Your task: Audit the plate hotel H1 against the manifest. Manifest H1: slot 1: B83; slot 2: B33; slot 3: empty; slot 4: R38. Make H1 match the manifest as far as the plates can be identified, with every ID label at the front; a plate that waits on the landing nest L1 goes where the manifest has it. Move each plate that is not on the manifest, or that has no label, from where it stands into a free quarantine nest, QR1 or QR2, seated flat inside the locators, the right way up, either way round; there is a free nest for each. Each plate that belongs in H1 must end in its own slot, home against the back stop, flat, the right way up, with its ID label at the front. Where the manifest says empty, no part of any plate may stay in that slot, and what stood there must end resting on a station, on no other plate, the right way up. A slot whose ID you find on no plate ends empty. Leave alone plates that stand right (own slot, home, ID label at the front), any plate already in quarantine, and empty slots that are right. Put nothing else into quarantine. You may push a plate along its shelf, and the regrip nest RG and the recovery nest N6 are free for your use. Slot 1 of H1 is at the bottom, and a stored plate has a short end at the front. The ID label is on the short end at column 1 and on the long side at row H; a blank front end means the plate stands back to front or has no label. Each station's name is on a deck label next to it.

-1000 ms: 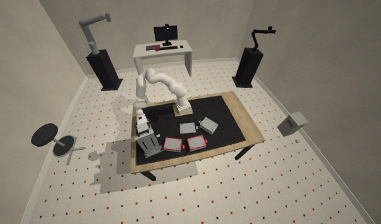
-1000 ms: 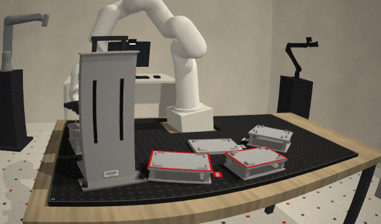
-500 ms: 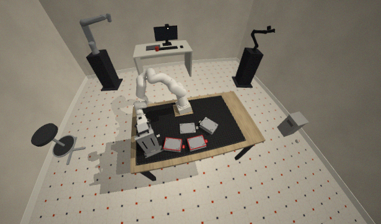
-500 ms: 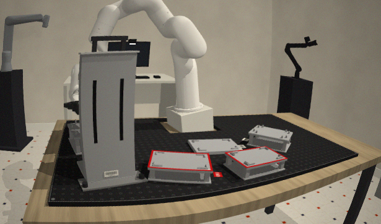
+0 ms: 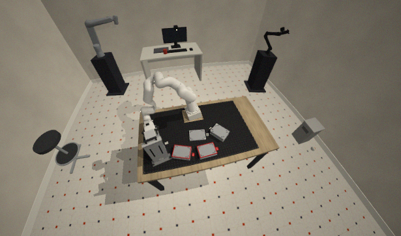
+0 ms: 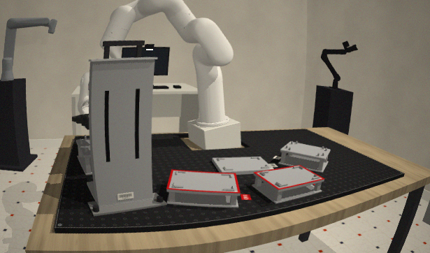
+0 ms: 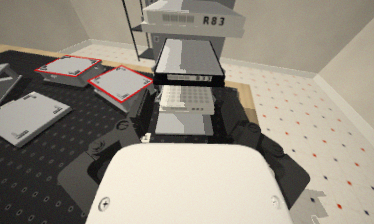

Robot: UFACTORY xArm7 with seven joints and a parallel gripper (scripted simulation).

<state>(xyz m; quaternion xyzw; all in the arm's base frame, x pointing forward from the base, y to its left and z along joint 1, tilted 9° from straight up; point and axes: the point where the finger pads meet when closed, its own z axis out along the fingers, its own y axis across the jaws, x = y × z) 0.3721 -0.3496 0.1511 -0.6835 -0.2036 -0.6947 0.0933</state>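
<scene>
From the top view I see my arm [image 5: 173, 85] arch up from its base on the black mat [image 5: 238, 130], fold over and drop its wrist toward the open face of the plate hotel [image 5: 156, 150], which stands right beneath and ahead of the gripper [image 5: 151, 138]. Off to the gripper's side lie two red-edged quarantine nests [image 5: 182, 152], with two grey nests [image 5: 197, 134] behind them. A wooden table [image 5: 261, 130] carries the mat. Around it there are a tiled floor with dots, a stool [image 5: 47, 142], a desk with a monitor [image 5: 174, 34] and two pedestals with idle arms.

The exterior view gives me the hotel's closed back panel [image 6: 121, 133] with two slots and a barcode, so the plates and most of the gripper are hidden here; part of the gripper and wrist shows past the hotel's left edge, and the arm's elbow [image 6: 207, 45] and base block [image 6: 214, 133] show. Both red-edged nests [image 6: 203, 182] carry no plate, nor do the grey ones [image 6: 242, 164].

The wrist view alone shows the shelves. My gripper [image 7: 188, 99] is spread wide and holds nothing, its dark fingers flanking the bottom of the stack. Straight ahead sits a white well plate [image 7: 187, 99] low down, a dark-fronted plate [image 7: 189, 62] above it whose label I cannot read surely, and a top plate [image 7: 193, 19] marked R83. The red-edged nests [image 7: 120, 83] lie ahead to one side.
</scene>
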